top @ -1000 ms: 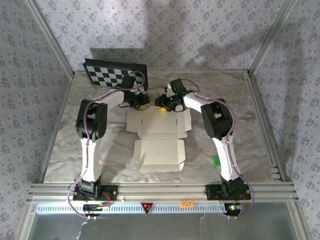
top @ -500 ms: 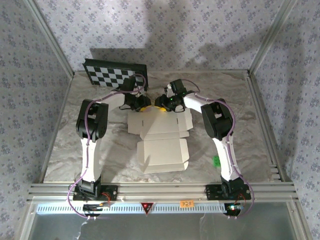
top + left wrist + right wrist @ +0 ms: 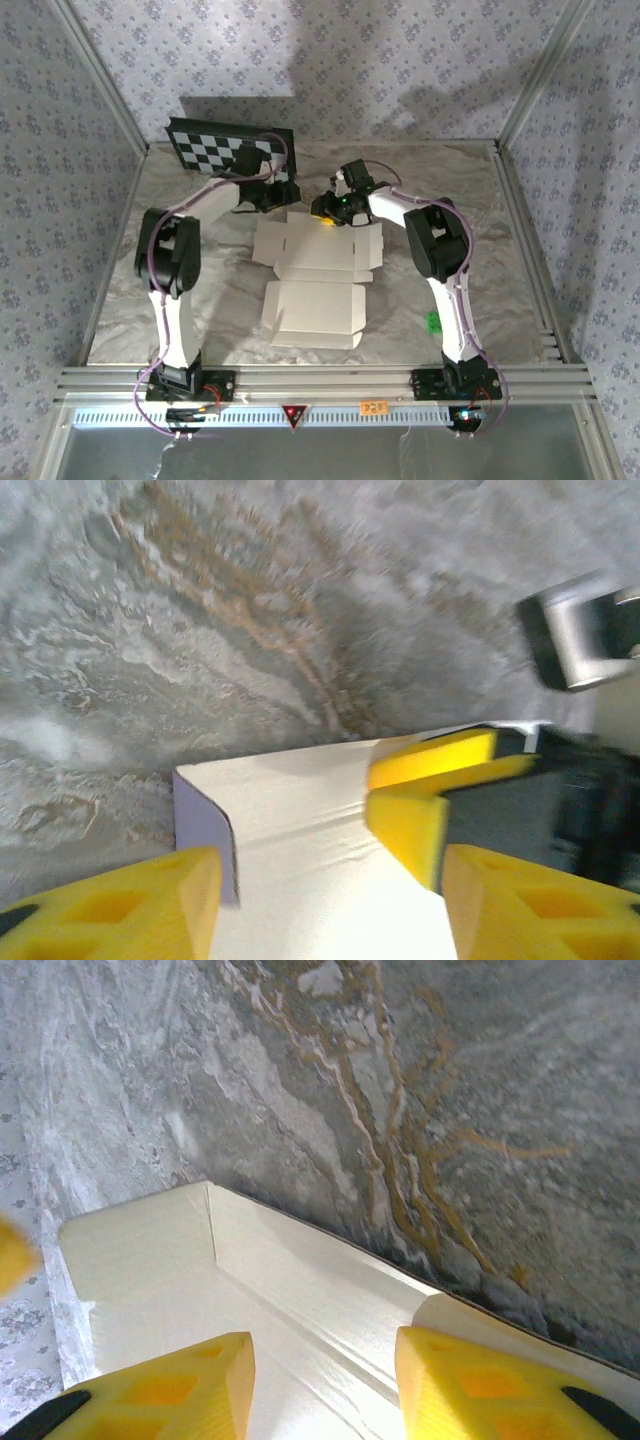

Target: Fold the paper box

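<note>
Grey marbled table (image 3: 200, 290) fills the cell, with patterned walls around it and a checkerboard panel (image 3: 225, 150) propped at the far left. We see the paper box (image 3: 315, 285) mid-table between the two arms. It is a die-cut sheet lying mostly flat, with a broad panel nearest the bases and a flapped panel beyond it.

Our left gripper (image 3: 272, 195) hovers just off the sheet's far left corner. In its wrist view the yellow fingers (image 3: 120, 905) stand wide apart above that corner flap and pinch nothing, so its jaws are open. Our right gripper (image 3: 328, 207) sits at the middle of the far edge. Its fingers (image 3: 160, 1390) stand partly apart astride the far flap, and we cannot tell whether they actually clamp the card.

We judge the step in hand to be raising the far flap along its crease. To do it well, we would first make sure the right gripper has a firm hold close to the scored line. Then we would bring the left gripper onto the corner at the same height, so both ends lift together and the fold stays straight. We would swing the flap slowly toward the near side, because the thin sheet may slide or buckle.
</note>
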{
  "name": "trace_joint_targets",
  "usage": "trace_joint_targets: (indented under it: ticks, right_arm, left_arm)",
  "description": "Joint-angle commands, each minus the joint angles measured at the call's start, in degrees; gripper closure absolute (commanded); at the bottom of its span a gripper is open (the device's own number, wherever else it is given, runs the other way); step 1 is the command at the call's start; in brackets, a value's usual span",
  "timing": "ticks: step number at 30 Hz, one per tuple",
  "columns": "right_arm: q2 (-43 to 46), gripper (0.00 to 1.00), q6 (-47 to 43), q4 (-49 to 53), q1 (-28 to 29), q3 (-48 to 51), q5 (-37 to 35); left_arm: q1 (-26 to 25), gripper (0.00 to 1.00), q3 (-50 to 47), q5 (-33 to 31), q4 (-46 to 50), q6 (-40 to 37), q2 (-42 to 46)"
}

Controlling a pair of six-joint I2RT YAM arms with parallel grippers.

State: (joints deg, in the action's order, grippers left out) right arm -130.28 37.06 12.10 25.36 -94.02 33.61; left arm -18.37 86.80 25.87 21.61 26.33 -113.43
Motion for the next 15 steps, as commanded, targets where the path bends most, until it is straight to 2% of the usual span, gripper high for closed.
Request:
trace_joint_targets:
  ticks: [1, 7, 15]
  right_arm:
    - [3.43, 0.56, -0.55, 5.18, 0.08, 0.99, -1.42]
    - [8.16, 0.56, -3.56, 7.30, 0.21, 2.94, -1.97]
    - [15.04, 0.55, -5.55, 9.14, 0.21, 8.05, -3.10]
  left_arm:
    - [0.66, 0.34, -3.02, -2.19, 2.27, -3.68, 6.22]
    - [2.31, 0.30, -9.43, -4.70, 3.57, -6.59, 10.32]
    - [6.88, 0.40, -13.63, -2.44, 3.09, -9.59, 9.60]
